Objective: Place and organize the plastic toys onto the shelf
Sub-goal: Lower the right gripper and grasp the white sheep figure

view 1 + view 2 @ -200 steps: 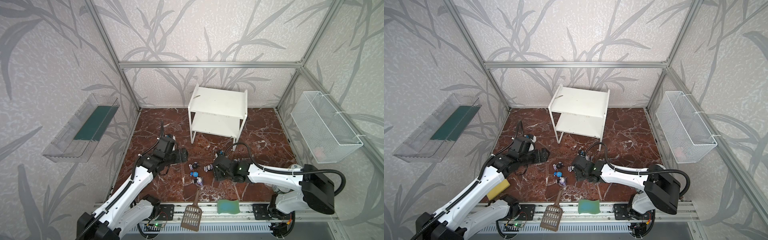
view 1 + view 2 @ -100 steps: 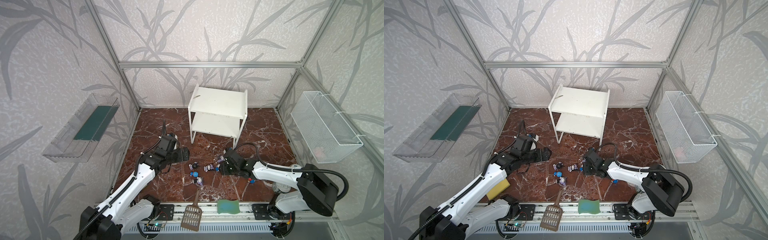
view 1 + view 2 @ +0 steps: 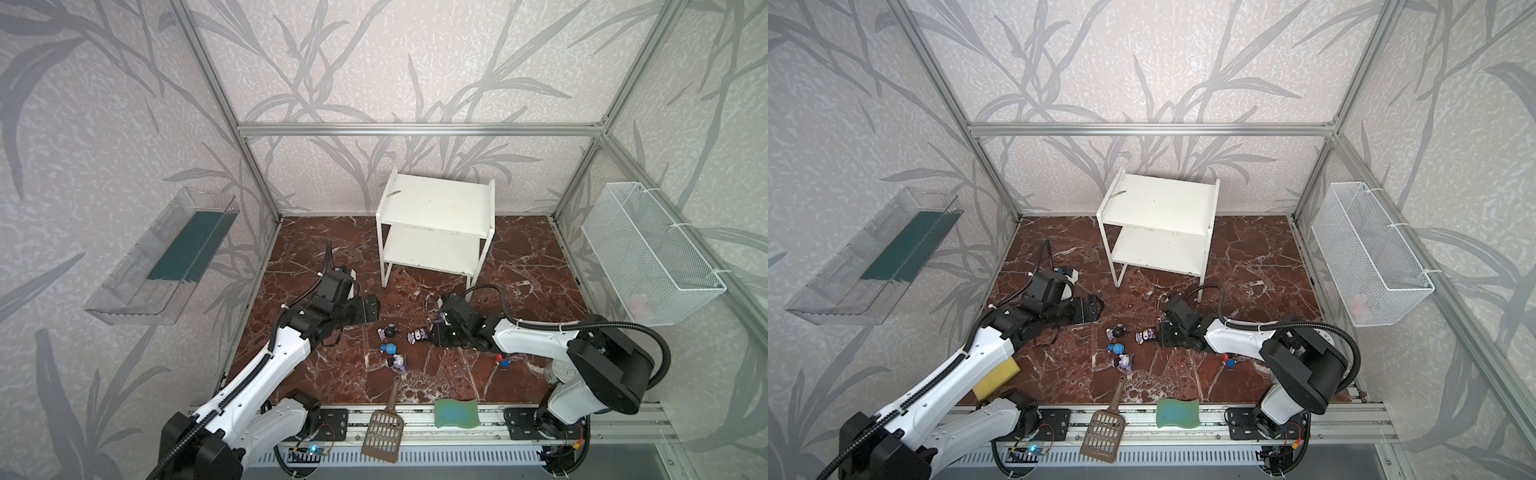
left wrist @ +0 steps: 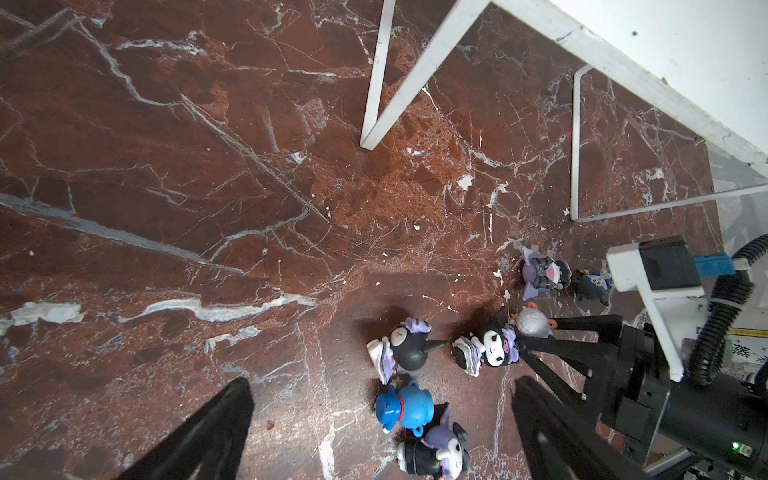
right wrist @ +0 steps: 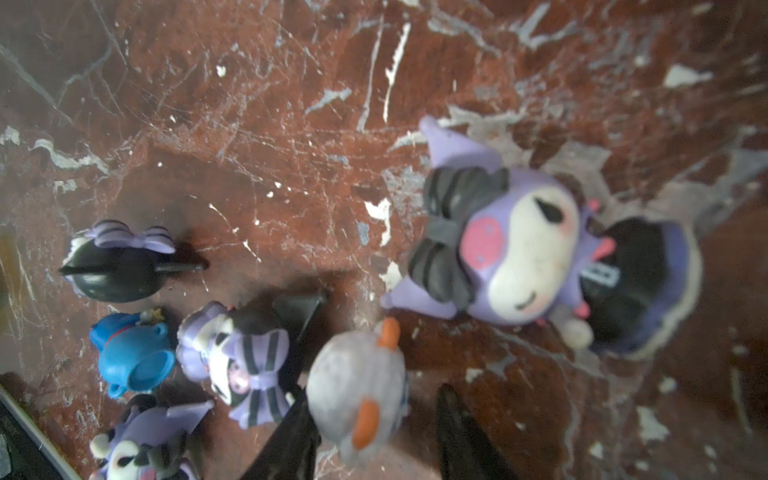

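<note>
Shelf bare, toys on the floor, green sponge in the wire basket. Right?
No: the green sponge lies on the front rail beside the brown scoop, not in the wire basket, as both top views show. Shelf bare, toys on the floor: correct.

Shelf [image 3: 434, 208] stands at back centre on the red marble floor [image 3: 519, 266]. Left gripper [image 3: 371, 309] hangs just left of the toys. Right gripper [image 3: 436, 332] sits low, just beside a purple-white figurine [image 3: 417, 336]. Between the grippers lie a black figurine [image 3: 390, 331], a blue figurine [image 3: 390, 347] and a purple figurine [image 3: 398, 362]. A red-headed figurine [image 3: 503, 362] lies apart, by the right arm. Brown scoop [image 3: 384, 432] and green sponge [image 3: 456, 413] rest at the front rail.
</note>
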Available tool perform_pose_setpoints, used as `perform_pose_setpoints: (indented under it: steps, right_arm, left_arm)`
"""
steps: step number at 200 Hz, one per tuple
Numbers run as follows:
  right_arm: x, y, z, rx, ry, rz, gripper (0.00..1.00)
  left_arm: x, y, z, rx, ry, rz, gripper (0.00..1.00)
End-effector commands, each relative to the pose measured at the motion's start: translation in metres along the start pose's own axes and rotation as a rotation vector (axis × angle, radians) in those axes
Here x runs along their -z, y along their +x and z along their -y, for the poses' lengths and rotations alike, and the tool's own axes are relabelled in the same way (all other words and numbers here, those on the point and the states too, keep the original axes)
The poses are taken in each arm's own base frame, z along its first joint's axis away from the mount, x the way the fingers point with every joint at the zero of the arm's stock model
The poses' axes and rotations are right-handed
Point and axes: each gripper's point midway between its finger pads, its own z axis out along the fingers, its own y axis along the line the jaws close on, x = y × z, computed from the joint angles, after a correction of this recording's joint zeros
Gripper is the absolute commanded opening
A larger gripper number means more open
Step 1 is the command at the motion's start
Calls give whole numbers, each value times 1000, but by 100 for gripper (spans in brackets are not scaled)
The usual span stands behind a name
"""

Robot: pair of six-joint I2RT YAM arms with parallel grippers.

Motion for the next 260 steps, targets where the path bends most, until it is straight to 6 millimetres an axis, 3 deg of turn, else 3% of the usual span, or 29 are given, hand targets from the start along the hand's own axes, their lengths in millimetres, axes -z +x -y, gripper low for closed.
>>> perform_pose_setpoints:
  steps: [1,42,76,116,166,220,238,260]
  right_arm:
    - [-7,-3,-7,21,-20,-15,45]
    - [-12,-3,-6,33,-9,-27,36]
    - [-7,0,-9,69,-4,-18,30]
    - [2,2,-7,113,41,-2,17]
    - [32,9,19,196,170,17,15]
    - [66,34,70,302,510,-99,16]
    - [67,41,69,346,551,-118,16]
    - [61,48,50,397,538,-110,18]
  left_arm:
    - [7,-12,9,-20,27,34,99]
    - [7,-11,10,-20,31,35,99]
    - [7,-11,11,-19,36,31,99]
    - [7,-10,11,-16,42,27,99]
    - [7,-5,23,-38,93,0,99]
    - [6,-2,24,-44,86,10,99]
    - [6,-3,25,-43,87,12,99]
    - [5,-3,25,-47,86,13,99]
